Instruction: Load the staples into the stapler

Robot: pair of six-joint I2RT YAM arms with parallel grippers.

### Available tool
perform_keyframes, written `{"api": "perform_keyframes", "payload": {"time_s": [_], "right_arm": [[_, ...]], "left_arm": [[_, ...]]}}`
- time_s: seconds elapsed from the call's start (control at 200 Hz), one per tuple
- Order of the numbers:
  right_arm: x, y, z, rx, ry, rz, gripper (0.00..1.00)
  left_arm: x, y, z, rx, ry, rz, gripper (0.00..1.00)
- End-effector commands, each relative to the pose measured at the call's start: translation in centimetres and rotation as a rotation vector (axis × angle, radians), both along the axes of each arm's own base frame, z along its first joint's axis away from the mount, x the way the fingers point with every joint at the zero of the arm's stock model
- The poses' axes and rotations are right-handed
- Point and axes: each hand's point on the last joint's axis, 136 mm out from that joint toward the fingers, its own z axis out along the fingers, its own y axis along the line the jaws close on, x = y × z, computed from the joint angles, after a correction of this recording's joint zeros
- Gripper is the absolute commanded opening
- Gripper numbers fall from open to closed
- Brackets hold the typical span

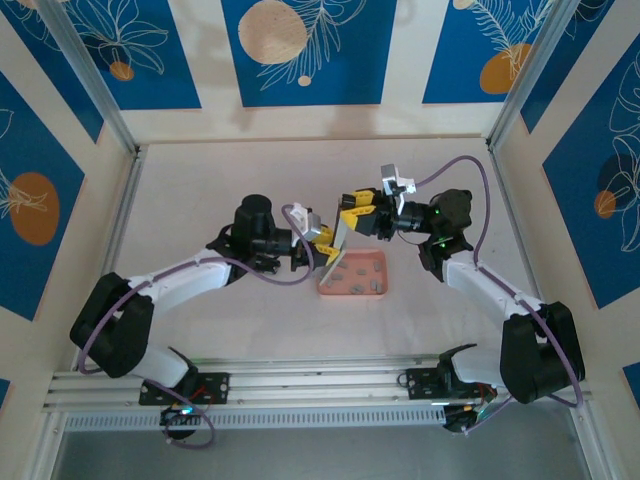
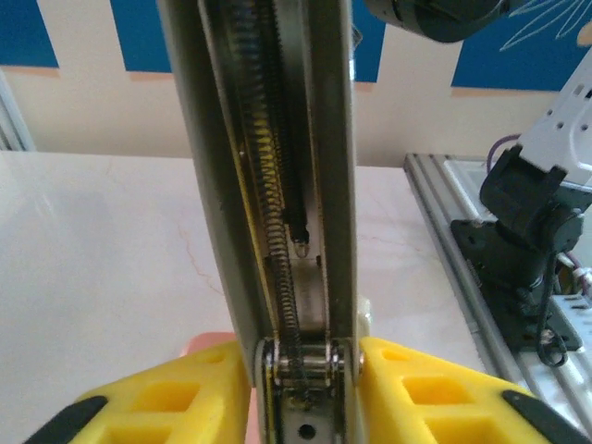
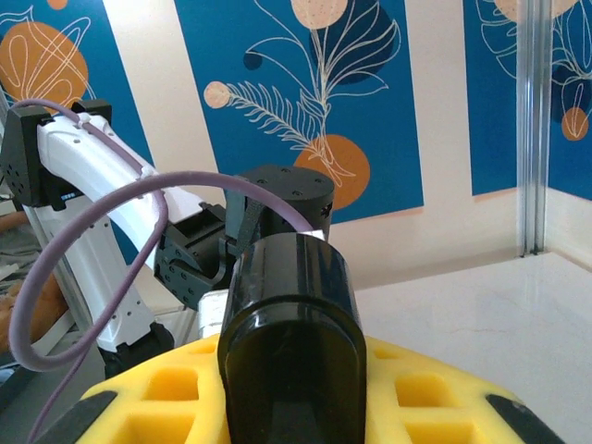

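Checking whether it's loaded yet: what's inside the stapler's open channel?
The stapler holds a coiled spring and a thin dark rod in its channel. Below the hinge, yellow fingers flank it, so what lies in that end cannot be seen.

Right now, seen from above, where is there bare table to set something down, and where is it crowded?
Bare: the far strip of table between the back wall and the left tool and right tool; the near strip between the pink tray and the aluminium rail. Crowded: the middle, where both tools grip the stapler beside the tray's staples.
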Motion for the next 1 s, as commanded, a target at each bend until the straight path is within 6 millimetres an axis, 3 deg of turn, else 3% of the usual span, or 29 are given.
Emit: {"api": "perform_keyframes", "payload": {"time_s": [0.0, 0.135, 0.235, 0.29, 0.445, 0.56, 0.665, 0.75, 0.995], "right_arm": [[-0.6, 0.1, 2.7, 0.037, -0.076, 0.013, 0.0], [0.0, -0.1, 2.3, 0.037, -0.055, -0.015, 0.0], [1.0, -0.7, 1.9, 0.038, -0.012, -0.081, 0.02], [1.5, -0.9, 1.4, 0.025, 0.019, -0.121, 0.12], [2.8, -1.9, -0.4, -0.001, 0.095, -0.26, 0.56], [4.8, -3.7, -2.3, -0.01, 0.232, -0.435, 0.7], [6.2, -5.3, -5.0, -0.079, 0.419, -0.578, 0.71], [6.2, -5.4, -6.8, -0.142, 0.529, -0.593, 0.71], [6.1, -5.5, -10.3, -0.193, 0.664, -0.602, 0.68]], "left_arm": [[0.0, -0.5, 1.6, -0.037, -0.041, -0.02, 0.19], [0.8, -0.2, 2.1, -0.034, -0.031, 0.046, 0.0], [2.5, 0.6, 2.0, 0.002, 0.024, 0.188, 0.0], [3.1, 1.3, 1.9, 0.031, 0.06, 0.258, 0.0], [2.9, 3.3, 1.0, 0.114, 0.15, 0.37, 0.0], [3.8, 5.2, -0.1, 0.195, 0.259, 0.52, 0.0], [5.3, 7.4, -1.8, 0.286, 0.417, 0.725, 0.0], [6.3, 8.8, -3.4, 0.347, 0.55, 0.872, 0.0], [8.8, 10.9, -8.4, 0.474, 0.748, 1.166, 0.0]]}}
